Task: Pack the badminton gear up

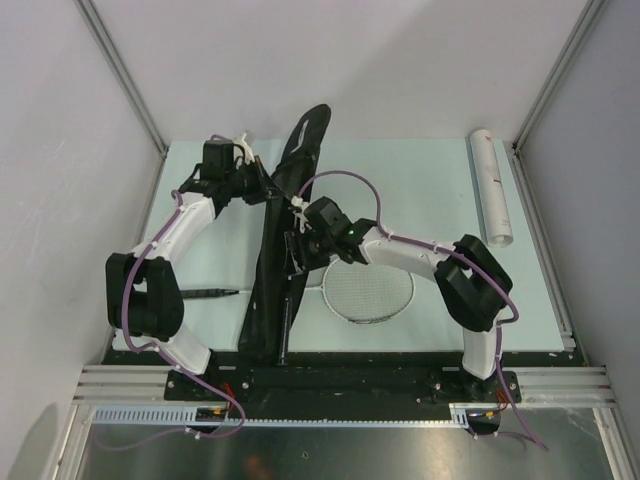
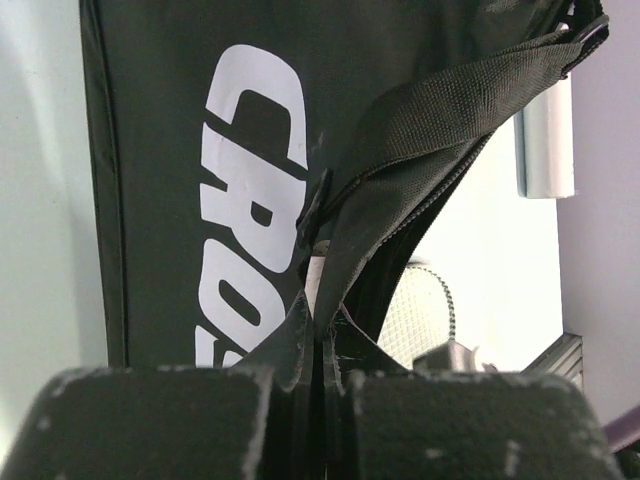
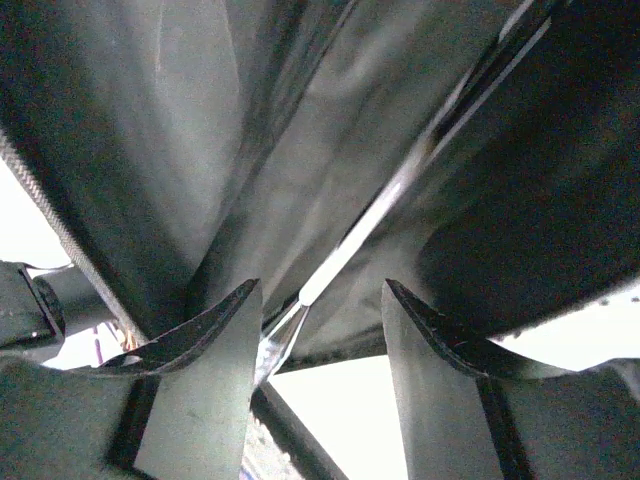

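**Racket lies crosswise under the bag, right arm nearest**

The black bag (image 1: pixel 305 140) stands on its edge in the middle of the table (image 1: pixel 430 180), its long axis running from the near edge to the far edge. The left gripper (image 1: pixel 255 188), on the bag's left side toward the far edge, is pinched tight on a fold of its cloth. The racket (image 1: pixel 370 290) lies right of the bag toward the near edge, its thin shaft (image 3: pixel 350 245) running left beneath the bag, so crosswise to the bag. The right gripper (image 1: pixel 298 245) sits at the bag's opening, fingers spread wide with a shaft between them, unclamped. The white tube (image 1: pixel 490 185) lies along the right edge by the far right corner. The racket probably needs swinging in line with the bag, and the right arm is nearer
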Motion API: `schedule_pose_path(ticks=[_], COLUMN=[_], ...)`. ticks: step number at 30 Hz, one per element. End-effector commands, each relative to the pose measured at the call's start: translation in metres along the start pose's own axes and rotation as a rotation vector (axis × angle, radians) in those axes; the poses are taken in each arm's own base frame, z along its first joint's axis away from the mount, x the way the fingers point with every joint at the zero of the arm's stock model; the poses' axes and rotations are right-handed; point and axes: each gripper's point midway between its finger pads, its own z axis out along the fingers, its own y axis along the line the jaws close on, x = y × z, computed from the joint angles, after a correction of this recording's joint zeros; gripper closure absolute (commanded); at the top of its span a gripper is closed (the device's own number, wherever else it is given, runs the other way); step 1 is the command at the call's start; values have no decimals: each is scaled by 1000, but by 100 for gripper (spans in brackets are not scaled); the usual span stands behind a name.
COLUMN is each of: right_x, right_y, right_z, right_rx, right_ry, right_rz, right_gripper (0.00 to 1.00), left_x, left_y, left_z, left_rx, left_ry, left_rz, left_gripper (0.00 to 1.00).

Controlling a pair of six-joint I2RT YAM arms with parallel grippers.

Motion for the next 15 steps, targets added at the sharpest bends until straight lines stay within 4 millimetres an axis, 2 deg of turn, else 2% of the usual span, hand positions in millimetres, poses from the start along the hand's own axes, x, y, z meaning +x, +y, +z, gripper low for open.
schedule_pose_path(ticks=[1,3,5,6,7,9,10,11,12,14,15], right_x=[-22,-30,-29,-36,-40,-47,-50,-58,-63,-70,-70], right_y=[7,6,2,5,6,13,19,30,34,47,49], right_z=[23,31,38,39,38,31,26,16,11,-3,-7], right_rx=[-73,-78,-79,-93,-92,-116,-135,-166,-178,-211,-216], right_ry=[-98,-136,-136,-169,-183,-209,-218,-242,-252,-268,-267], right_rz=[5,19,43,43,47,59,83,83,96,133,147], right_gripper=[44,44,47,49,61,76,88,96,100,100,100], left_x=[-12,-11,-13,-13,-14,-11,-9,-7,0,2,6], left_y=[-22,-23,-25,-27,-28,-25,-22,-19,-13,-5,0], left_z=[-6,-6,-7,-7,-7,-7,-7,-8,-7,-9,-9], left_rx=[73,74,71,75,76,68,60,51,35,-1,-20], left_ry=[-45,-44,-50,-52,-53,-50,-48,-51,-39,-53,-47], left_rz=[16,15,17,20,22,34,34,44,46,64,62], left_gripper=[100,100,100,100,100,100,100,100,98,92,85])
